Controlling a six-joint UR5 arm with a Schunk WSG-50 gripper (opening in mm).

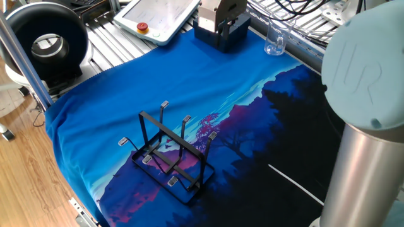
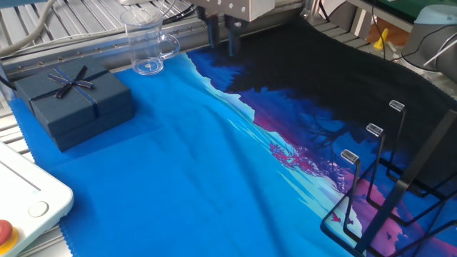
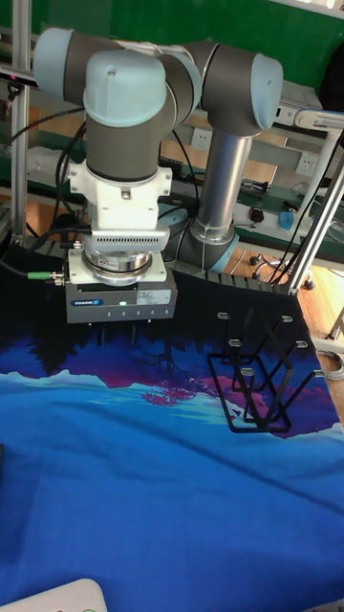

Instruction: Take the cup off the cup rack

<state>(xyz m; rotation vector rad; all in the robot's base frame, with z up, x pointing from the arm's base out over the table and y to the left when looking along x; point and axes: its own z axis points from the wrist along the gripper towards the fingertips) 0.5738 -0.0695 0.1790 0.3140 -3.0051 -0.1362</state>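
The cup [image 2: 146, 43] is a clear mug with a loop handle. It stands upright on the far edge of the cloth, also seen as the cup [image 1: 274, 39] in one fixed view. The cup rack [image 1: 169, 153], a black wire frame with grey-tipped prongs, stands on the cloth with nothing on its prongs; it shows too as the cup rack [image 2: 385, 193] and the cup rack [image 3: 263, 378]. My gripper [image 2: 222, 41] hangs above the cloth's edge to the right of the cup, apart from it, open and holding nothing; the tall fixed view shows the gripper [image 3: 120, 337] left of the rack.
A dark blue gift box [image 2: 71, 103] with a ribbon lies on the cloth near the cup. A white teach pendant [image 1: 158, 16] with a red button sits at the table's corner. The arm's thick column [image 1: 366, 139] rises beside the dark part of the cloth.
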